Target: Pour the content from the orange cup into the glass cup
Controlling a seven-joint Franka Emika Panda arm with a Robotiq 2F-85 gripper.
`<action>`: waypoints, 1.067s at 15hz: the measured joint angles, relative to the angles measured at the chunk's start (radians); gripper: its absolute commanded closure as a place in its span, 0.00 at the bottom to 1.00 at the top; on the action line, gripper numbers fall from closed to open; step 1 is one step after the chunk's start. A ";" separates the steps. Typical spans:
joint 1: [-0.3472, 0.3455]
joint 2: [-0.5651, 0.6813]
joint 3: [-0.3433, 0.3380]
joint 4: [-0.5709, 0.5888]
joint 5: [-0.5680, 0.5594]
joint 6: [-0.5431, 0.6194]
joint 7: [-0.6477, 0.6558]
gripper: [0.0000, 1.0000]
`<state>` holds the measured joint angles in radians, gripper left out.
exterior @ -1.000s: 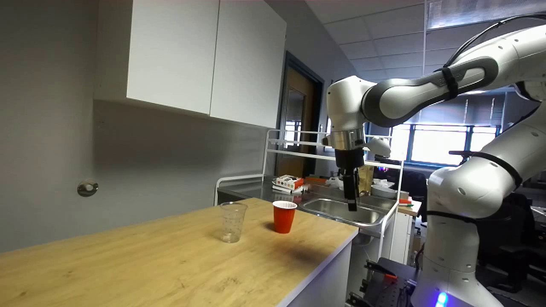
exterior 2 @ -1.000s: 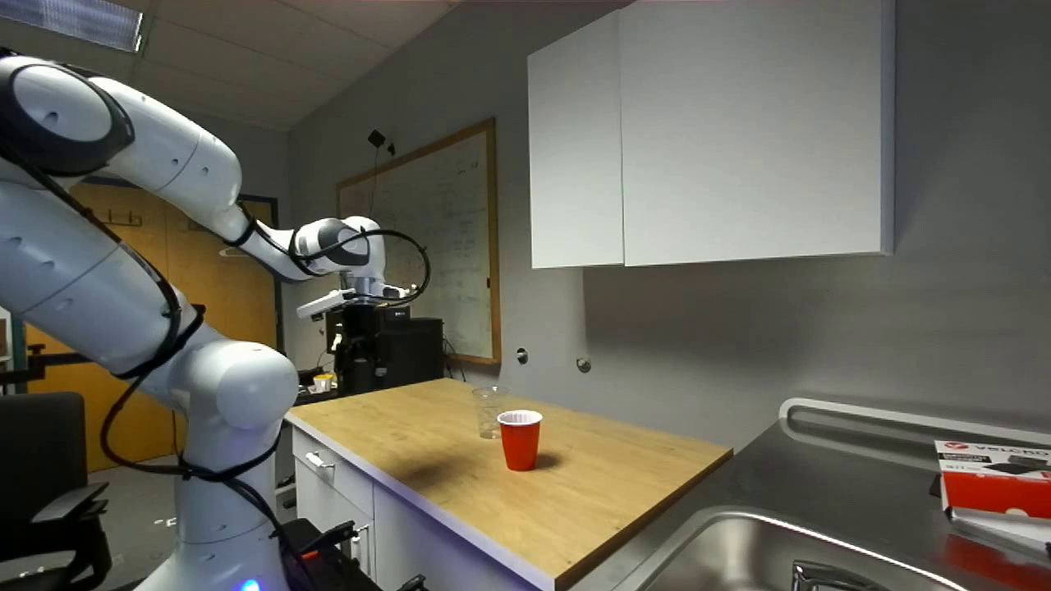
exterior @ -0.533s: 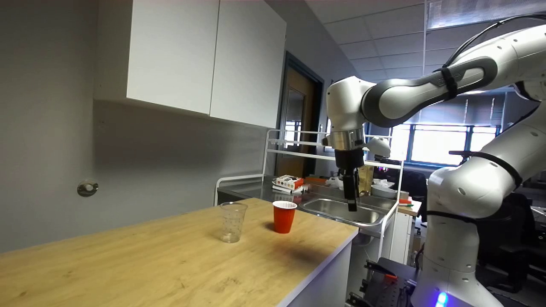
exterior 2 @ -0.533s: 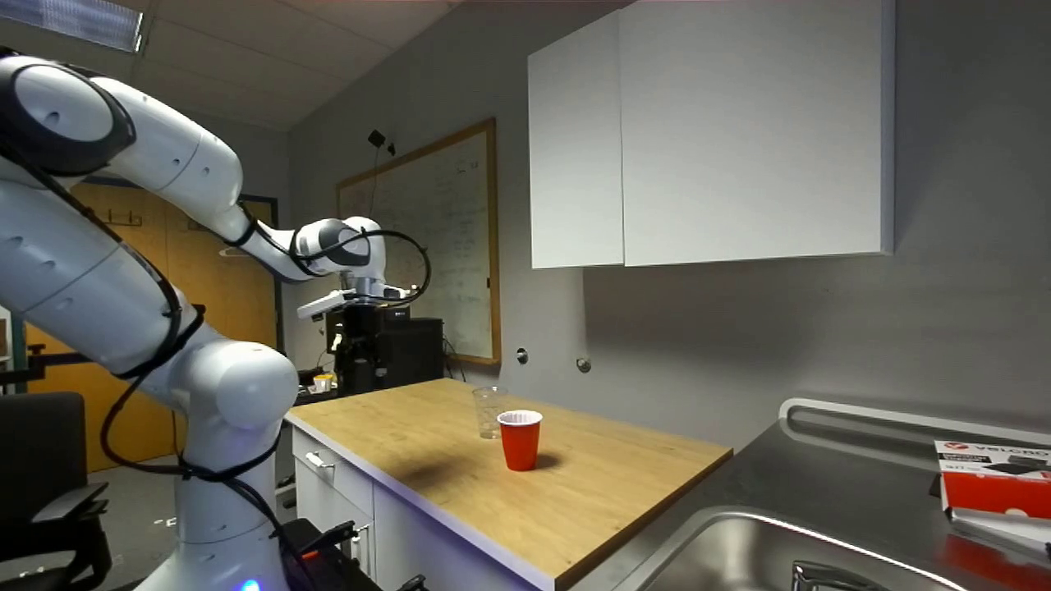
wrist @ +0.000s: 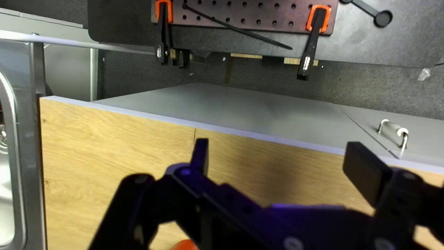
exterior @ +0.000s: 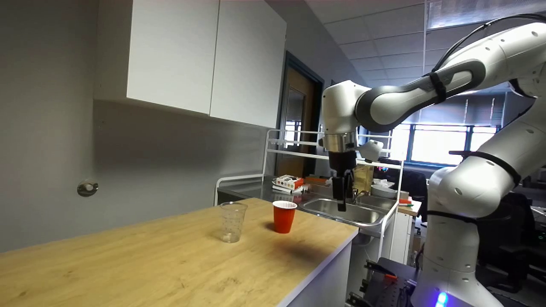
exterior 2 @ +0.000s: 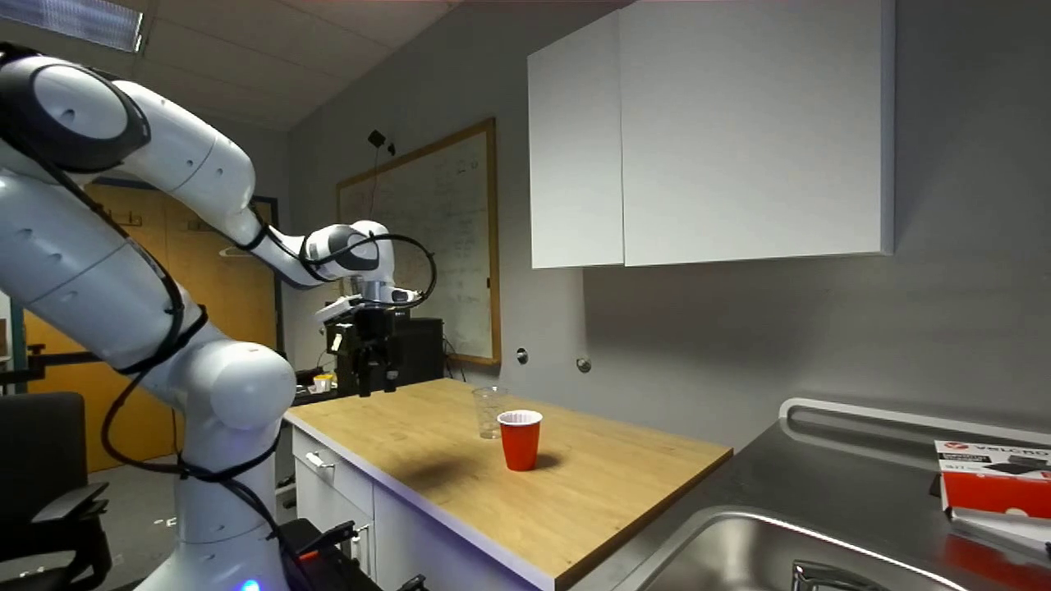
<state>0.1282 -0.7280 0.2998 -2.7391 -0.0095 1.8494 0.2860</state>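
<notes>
The orange cup point(exterior: 283, 220) stands upright on the wooden counter; it also shows in an exterior view point(exterior 2: 520, 448), and a sliver of it point(wrist: 185, 245) shows at the bottom of the wrist view. Its content is not visible. The glass cup point(exterior: 232, 224) stands upright a little apart from it and also shows in an exterior view point(exterior 2: 486, 417); it is out of the wrist view. My gripper point(wrist: 281, 163) is open and empty, fingers wide apart and pointing down. It hangs above the counter's front edge, to the side of the orange cup point(exterior: 340, 205).
The wooden counter point(exterior: 140, 264) ends at a pale front edge point(wrist: 145, 116). A metal sink point(exterior: 341, 209) lies beyond its end, with a white rack point(exterior: 315, 156) around it. A wall cabinet point(exterior 2: 739, 139) hangs above. A red and white box point(exterior 2: 993, 484) lies by the sink.
My arm stays still in the two earlier moments, then moves slightly toward the counter and the cups. The gripper now shows its fingers apart. Both cups stay in place.
</notes>
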 measured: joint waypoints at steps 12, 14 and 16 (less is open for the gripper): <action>-0.156 0.224 -0.073 0.104 -0.102 0.305 0.071 0.00; -0.175 0.277 -0.103 0.137 -0.112 0.352 0.071 0.00; -0.194 0.338 -0.134 0.171 -0.114 0.399 0.070 0.00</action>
<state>-0.0661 -0.3897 0.1656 -2.5681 -0.1233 2.2485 0.3565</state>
